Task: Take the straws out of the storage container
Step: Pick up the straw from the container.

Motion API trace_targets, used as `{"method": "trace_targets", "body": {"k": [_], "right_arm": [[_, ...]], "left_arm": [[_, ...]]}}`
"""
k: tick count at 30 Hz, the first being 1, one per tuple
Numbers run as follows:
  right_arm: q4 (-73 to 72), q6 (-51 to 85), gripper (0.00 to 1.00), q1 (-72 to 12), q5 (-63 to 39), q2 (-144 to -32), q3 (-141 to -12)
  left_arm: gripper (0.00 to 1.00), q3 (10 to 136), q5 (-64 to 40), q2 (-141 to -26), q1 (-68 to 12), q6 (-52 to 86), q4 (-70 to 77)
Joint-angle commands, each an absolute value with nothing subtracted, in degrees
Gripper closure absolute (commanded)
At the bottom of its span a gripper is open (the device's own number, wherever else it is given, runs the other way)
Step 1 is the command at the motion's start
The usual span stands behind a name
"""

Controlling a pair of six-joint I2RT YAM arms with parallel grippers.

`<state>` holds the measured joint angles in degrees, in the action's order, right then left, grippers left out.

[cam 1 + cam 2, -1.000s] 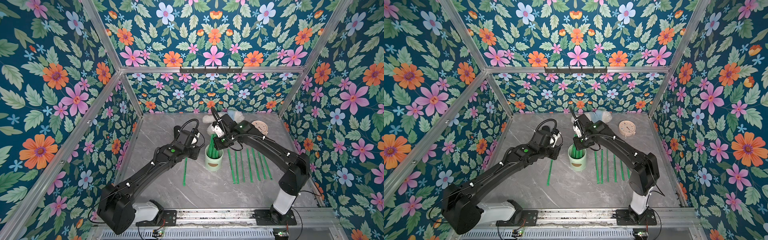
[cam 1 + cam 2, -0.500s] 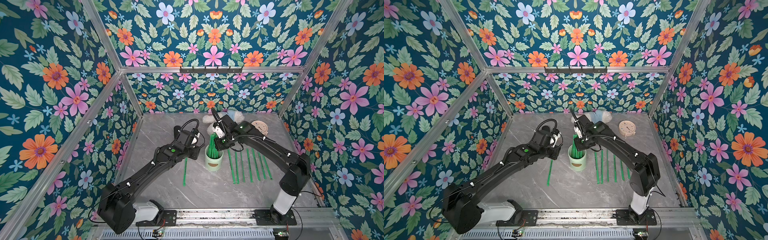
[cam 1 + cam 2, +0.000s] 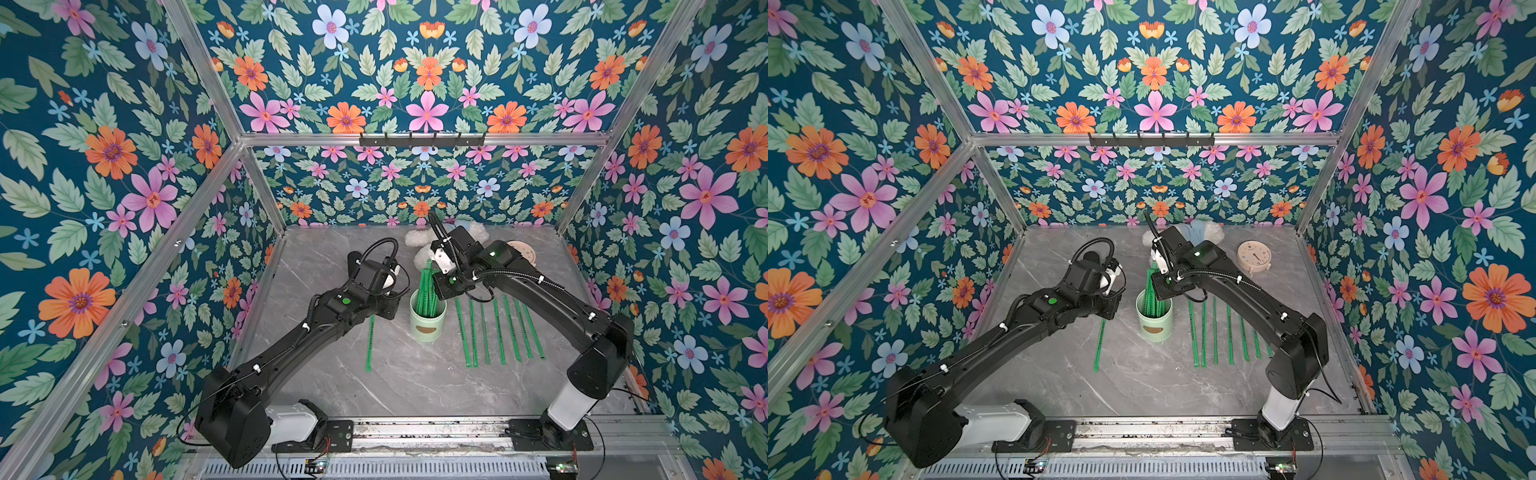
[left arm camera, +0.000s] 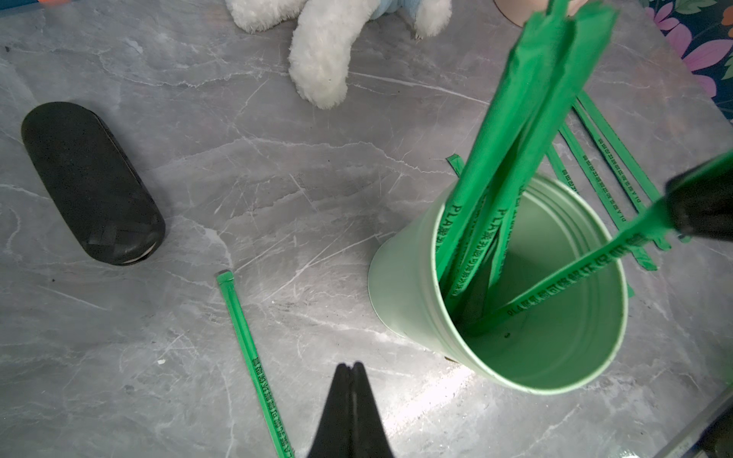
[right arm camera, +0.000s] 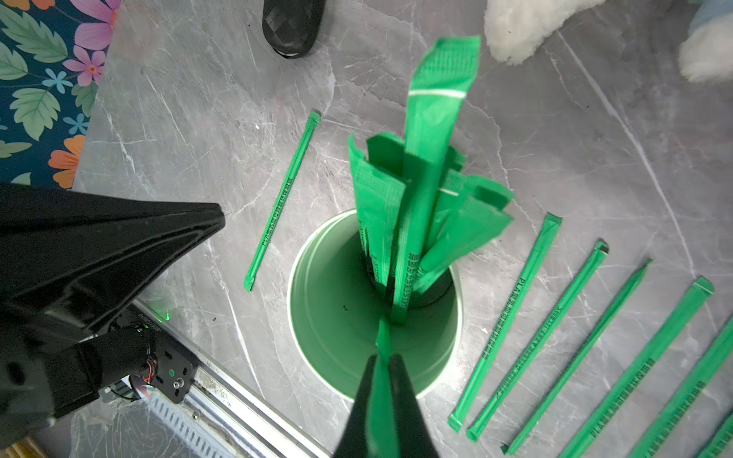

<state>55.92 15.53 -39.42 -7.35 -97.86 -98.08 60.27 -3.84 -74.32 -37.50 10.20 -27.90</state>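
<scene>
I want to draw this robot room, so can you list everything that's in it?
storage container: one, pale mint green, upright mid-table
straws in the container: a handful, bright green, leaning together
straws on the table: about seven, bright green, in a row right of the container
lone straw: one, bright green, flat on the table left of the container
held straw: one, bright green, lower end still inside the container
clock: one, beige, back right of the table
plush toy: one, white and pale blue, back of the table
black case: one, lying flat on the table
table: one, grey marble
hook rail: one, black, back wall
left gripper: black, jaws shut, empty
right gripper: black, jaws shut on the held straw
</scene>
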Motion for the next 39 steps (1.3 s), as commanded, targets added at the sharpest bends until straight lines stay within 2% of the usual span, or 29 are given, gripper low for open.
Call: {"method": "trace_targets", "body": {"k": [1,14,23,28,39], "right_arm": [[57.04,14.24,0.93,-39.46,-7.57,-97.35,-98.35],[57.74,13.87,0.93,-39.46,-7.89,-100.79,-99.61],[55.05,14.46,0.93,-39.45,-13.14,-106.15,-103.14],[54.88,14.70,0.93,-39.46,-14.77,-105.76,-103.57],[56.60,14.42,0.93,-39.46,-11.65,-101.46,-102.60]], "left_arm": [[1.00,60.80,-3.69,-74.36,-37.48,10.02,-28.75],[1.00,60.91,-3.69,-74.51,-37.53,10.02,-28.69],[1.00,60.86,-3.60,-74.62,-37.45,10.01,-28.74],[1.00,60.91,-3.60,-74.53,-37.53,10.01,-28.74],[1.00,60.91,-3.78,-74.71,-37.51,10.02,-28.77]]}}
